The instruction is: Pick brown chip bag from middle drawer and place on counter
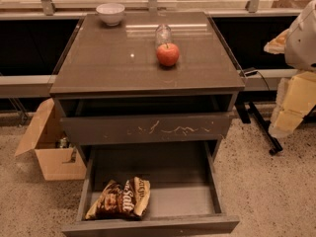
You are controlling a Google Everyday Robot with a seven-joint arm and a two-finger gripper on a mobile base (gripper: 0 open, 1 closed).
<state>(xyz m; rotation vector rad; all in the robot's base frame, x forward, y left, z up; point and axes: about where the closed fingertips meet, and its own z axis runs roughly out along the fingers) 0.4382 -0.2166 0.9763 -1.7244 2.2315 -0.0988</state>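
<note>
The brown chip bag (120,199) lies in the front left corner of the open middle drawer (197,201), crinkled, with white "Salt" lettering facing up. The counter (123,58) is the glossy grey-brown top of the cabinet above it. My gripper (289,107) hangs at the far right edge of the view, right of the cabinet and higher than the counter. It is well away from the bag and holds nothing that I can see.
A red apple (168,54) and a clear glass jar (163,33) stand mid-counter, and a white bowl (110,13) at the back left. The scratched upper drawer (148,128) is slightly open. An open cardboard box (47,147) sits on the floor at the left. A dark wheeled stand leg (261,130) is at the right.
</note>
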